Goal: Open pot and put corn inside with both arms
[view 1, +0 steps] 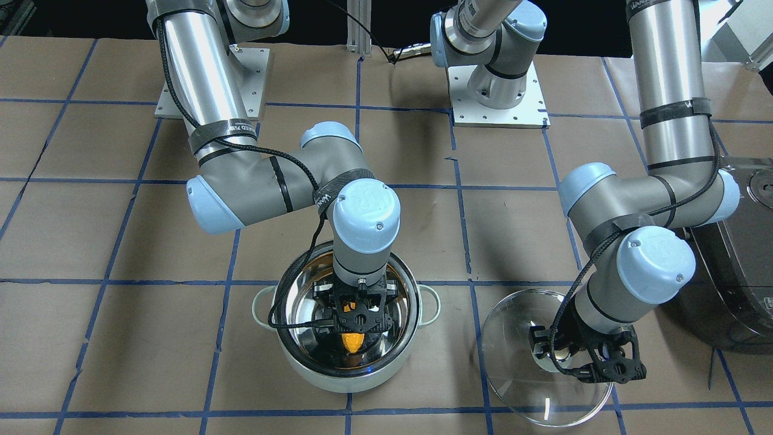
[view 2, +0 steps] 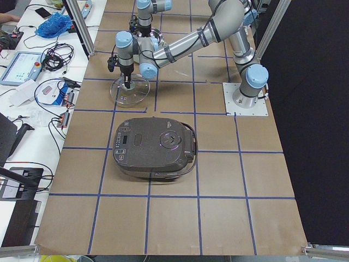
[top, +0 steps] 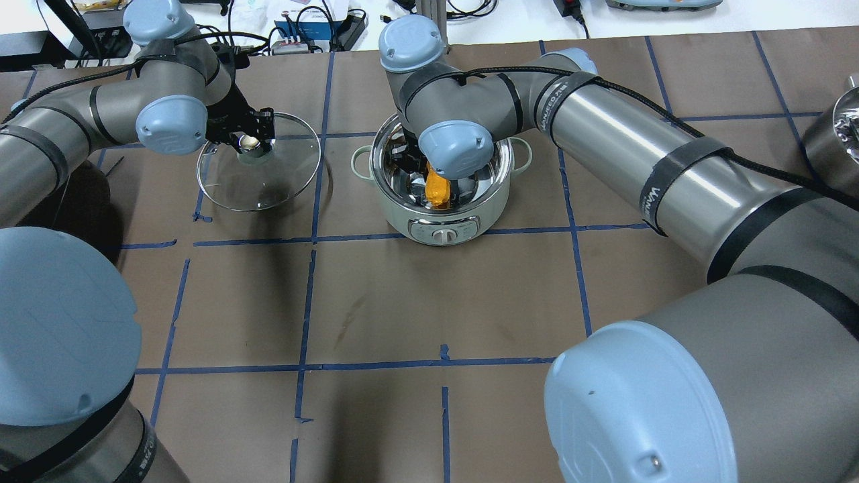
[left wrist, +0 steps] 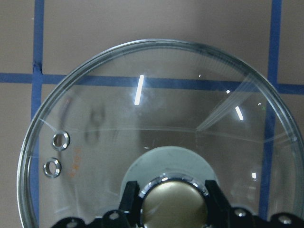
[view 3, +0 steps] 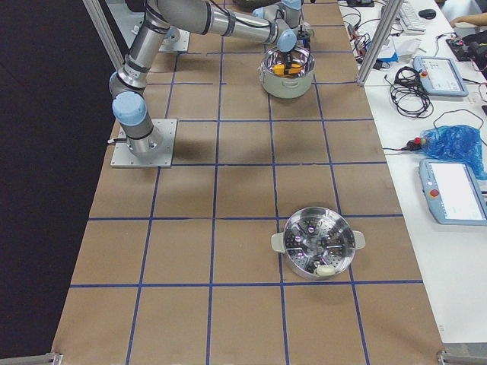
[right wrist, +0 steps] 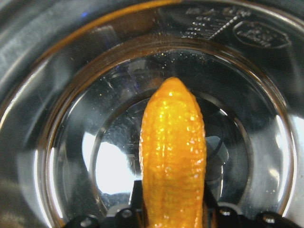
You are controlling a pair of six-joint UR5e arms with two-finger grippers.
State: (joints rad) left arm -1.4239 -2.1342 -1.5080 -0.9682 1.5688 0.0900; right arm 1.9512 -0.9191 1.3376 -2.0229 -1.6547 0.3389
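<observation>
The pale mint pot point(view 1: 338, 379) stands open at the table's middle, also in the overhead view point(top: 439, 231). My right gripper point(view 1: 356, 326) reaches down into it, shut on the yellow-orange corn point(view 1: 352, 342), which hangs level above the steel bottom point(right wrist: 173, 147). The corn also shows in the overhead view point(top: 437, 190). The glass lid point(view 1: 519, 362) is off the pot, low over the table beside it. My left gripper point(top: 251, 137) is shut on the lid's pale knob point(left wrist: 172, 199), one finger on each side.
A dark rice cooker point(view 1: 737, 284) stands close behind my left arm's elbow, seen also from the left end point(view 2: 155, 147). A steel steamer pot point(view 3: 318, 245) stands far off on my right side. Blue tape lines grid the brown table.
</observation>
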